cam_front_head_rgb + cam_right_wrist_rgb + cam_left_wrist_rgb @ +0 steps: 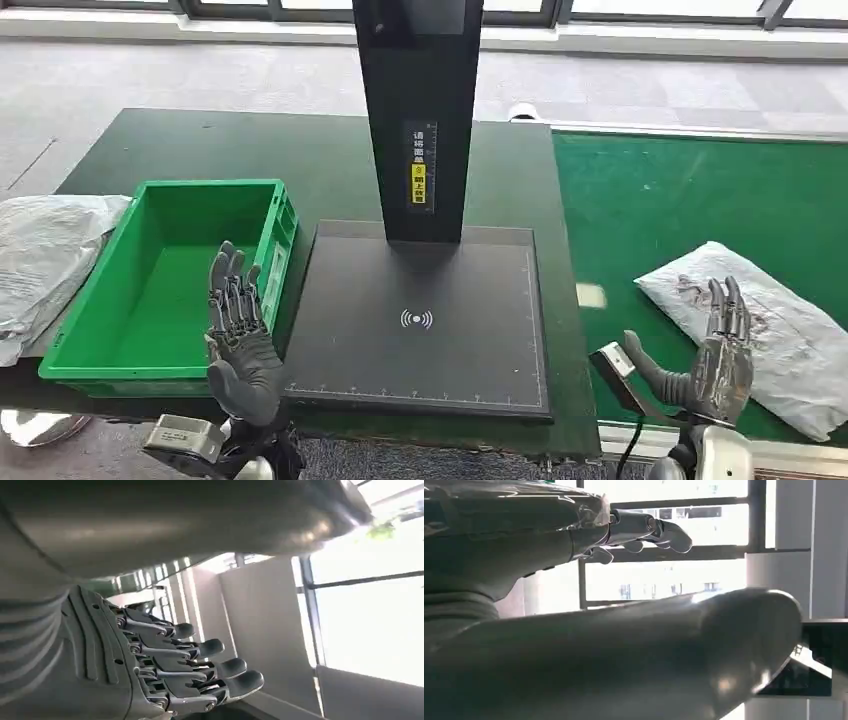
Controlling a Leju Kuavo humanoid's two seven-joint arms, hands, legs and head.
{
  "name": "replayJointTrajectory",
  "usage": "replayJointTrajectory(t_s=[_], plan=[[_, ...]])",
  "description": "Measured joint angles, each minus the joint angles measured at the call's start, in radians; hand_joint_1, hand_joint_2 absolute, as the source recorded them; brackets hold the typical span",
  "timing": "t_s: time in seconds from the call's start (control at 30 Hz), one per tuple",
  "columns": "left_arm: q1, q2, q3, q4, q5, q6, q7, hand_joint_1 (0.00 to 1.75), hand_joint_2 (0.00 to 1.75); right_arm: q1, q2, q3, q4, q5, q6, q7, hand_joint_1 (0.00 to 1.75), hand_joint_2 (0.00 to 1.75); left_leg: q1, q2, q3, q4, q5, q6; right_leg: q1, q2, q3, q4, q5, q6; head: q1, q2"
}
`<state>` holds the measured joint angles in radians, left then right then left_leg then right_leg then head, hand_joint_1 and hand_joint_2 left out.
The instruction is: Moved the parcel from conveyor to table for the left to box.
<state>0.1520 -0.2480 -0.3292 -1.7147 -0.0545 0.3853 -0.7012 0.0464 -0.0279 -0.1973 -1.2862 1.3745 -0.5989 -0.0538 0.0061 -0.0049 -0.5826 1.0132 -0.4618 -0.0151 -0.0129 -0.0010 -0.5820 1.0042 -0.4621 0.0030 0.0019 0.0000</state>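
Both my robot hands raised, fingers spread, holding nothing: left robot hand (240,335) by the green bin (90,365), right robot hand (715,360) over the parcel (775,325). Parcel on conveyor (660,200), ungrasped. Pick, worktop (250,150) transfer, boxing all pending.

Parcel (775,325) lies on the green conveyor (660,210); right robot hand (715,360) hovers, fingers apart, over its near end.

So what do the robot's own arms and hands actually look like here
Both hands are dark grey, with slim grey segmented fingers showing exposed mechanical linkages and rounded tips. The left hand has a smooth grey palm, and the right hand a thick grey thumb. Up close, the right thumb's base carries a grey ribbed cover. Silver metal wrist sections sit below each hand, and a black cable hangs near the right wrist.
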Motion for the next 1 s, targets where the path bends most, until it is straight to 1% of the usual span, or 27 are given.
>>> replayJointTrajectory(t_s=[0.13,0.23,0.3,0.37,0.47,0.53,0.67,0.77,0.9,1.0], plan=[[0.002,0.002,-0.004,-0.002,0.0,0.003,0.0,0.0,0.0,-0.026,-0.038,-0.019,0.071,0.016,0.0,0.011,0.0,1.75,0.0,0.0,0.0,0.0,0.0,0.0,0.0,0.001,-0.001,0.0,0.0,0.0,0.0,0.0],[0.002,0.003,-0.008,-0.002,0.0,0.003,0.0,0.0,0.0,-0.042,-0.056,-0.025,0.115,0.041,0.011,0.04,0.0,1.75,0.0,0.0,0.0,0.0,0.0,0.0,0.001,0.001,-0.001,0.0,0.0,0.0,0.0,0.0],[0.002,0.003,-0.008,-0.002,0.0,0.01,0.0,0.0,0.0,-0.075,-0.076,-0.037,0.172,0.057,0.001,0.05,0.0,1.75,0.0,0.0,0.0,0.0,0.0,-0.001,0.001,0.001,-0.001,0.0,0.0,0.0,0.0,0.0],[0.002,0.003,-0.009,-0.002,0.016,0.006,0.0,0.0,0.0,-0.136,-0.115,-0.052,0.296,0.077,-0.022,0.054,0.0,1.75,0.0,0.001,0.0,0.0,0.0,0.0,0.0,0.002,-0.001,0.0,0.0,0.0,0.0,0.0],[0.005,0.003,-0.009,-0.011,0.053,-0.041,0.0,0.0,0.0,-0.224,-0.167,-0.071,0.476,0.102,-0.046,0.067,0.0,1.75,0.0,0.001,0.0,0.0,0.0,0.0,-0.001,0.002,-0.001,0.0,0.0,0.001,0.0,0.0],[0.008,0.003,-0.008,-0.021,0.065,-0.068,0.0,0.0,0.0,-0.271,-0.199,-0.071,0.583,0.128,-0.042,0.095,0.0,1.75,-0.001,0.001,0.0,0.0,0.0,0.0,-0.001,0.002,-0.001,0.0,0.001,0.002,0.0,0.0],[0.016,-0.005,0.01,-0.028,0.105,-0.102,0.0,0.0,0.0,-0.34,-0.24,-0.072,0.734,0.154,0.0,0.144,0.0,1.75,-0.002,0.001,0.0,0.0,0.0,0.0,-0.002,0.001,-0.001,0.0,0.001,0.002,0.0,0.0],[0.021,-0.012,0.03,-0.021,0.126,-0.114,0.0,0.0,0.0,-0.381,-0.26,-0.072,0.807,0.161,0.032,0.169,0.0,1.75,-0.002,0.0,-0.001,0.0,0.0,0.0,-0.001,0.001,-0.002,0.0,0.001,0.002,0.0,0.0],[0.023,-0.015,0.043,-0.017,0.124,-0.113,0.0,0.0,0.0,-0.416,-0.273,-0.072,0.859,0.162,0.043,0.176,0.0,1.75,-0.001,0.0,-0.001,0.0,0.0,0.0,-0.001,0.001,-0.002,0.0,0.001,0.002,0.0,0.0],[0.024,-0.016,0.045,-0.017,0.079,-0.063,0.0,0.0,0.0,-0.435,-0.28,-0.072,0.888,0.164,0.067,0.201,0.0,1.75,-0.001,0.0,-0.001,0.0,0.0,0.0,-0.001,0.001,-0.002,0.0,0.001,0.002,0.0,0.0]])
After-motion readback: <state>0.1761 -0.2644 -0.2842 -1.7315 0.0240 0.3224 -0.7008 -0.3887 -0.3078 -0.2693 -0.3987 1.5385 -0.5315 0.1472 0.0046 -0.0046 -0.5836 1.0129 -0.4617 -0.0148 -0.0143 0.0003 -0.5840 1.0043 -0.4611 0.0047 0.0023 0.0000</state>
